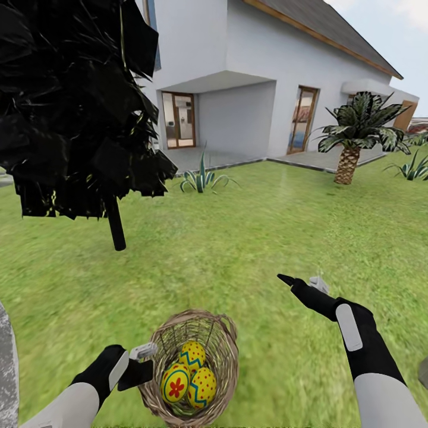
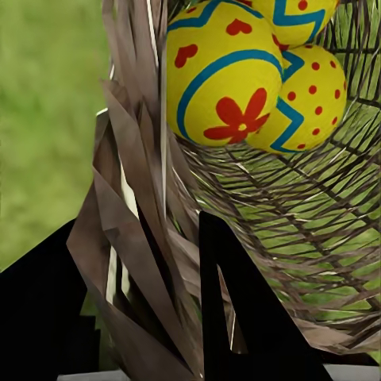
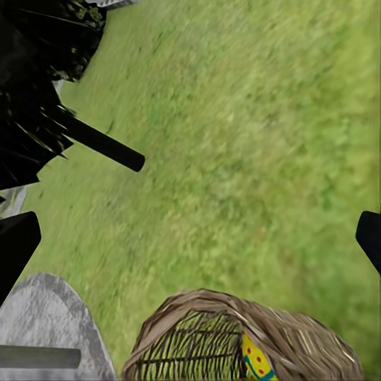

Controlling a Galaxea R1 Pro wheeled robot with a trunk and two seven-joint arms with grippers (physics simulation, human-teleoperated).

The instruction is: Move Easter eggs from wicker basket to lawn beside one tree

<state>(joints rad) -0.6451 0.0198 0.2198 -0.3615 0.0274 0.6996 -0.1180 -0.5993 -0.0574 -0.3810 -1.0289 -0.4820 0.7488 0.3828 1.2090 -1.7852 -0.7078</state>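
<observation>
- Fingers of your left gripper (image 1: 142, 356) straddle the rim of the small tan-brown woven wicker basket (image 1: 223, 356): the left wrist view shows one dark finger (image 2: 238, 317) inside the weave and the other outside it, so the gripper reads as clenched on the basket wall.
- Just past those fingers, inside the basket, lie all three fist-sized yellow Easter eggs (image 1: 189, 373) with blue zigzags, red dots and a red flower, bunched and touching one another. None is out yet.
- Your right gripper (image 1: 300, 282) hangs released and holding nothing, well apart from the basket and above bare grass; in its own view the fingertips stand wide at the frame edges, with the basket rim below.
- Judged by look, the eggs are smooth, hard and rounded, likely light and prone to slip or roll. Take one across its middle, squarely; the topmost egg nearest the rim looks easiest to reach.
- The basket wall seems thin and springy, and the basket sits tipped; expect it to shift while you dig in.
- Beneath is wide, flat, bright green lawn (image 1: 255, 238), open all round the right gripper, so an egg set down should stay put.
- Farther out from the left gripper stands a tree with black foliage (image 1: 71, 107); beyond the right, a small scaly-trunked palm (image 1: 351, 142) before a white house (image 1: 267, 71). A pale grey stone edge (image 1: 7, 368) shows beside your left arm.
</observation>
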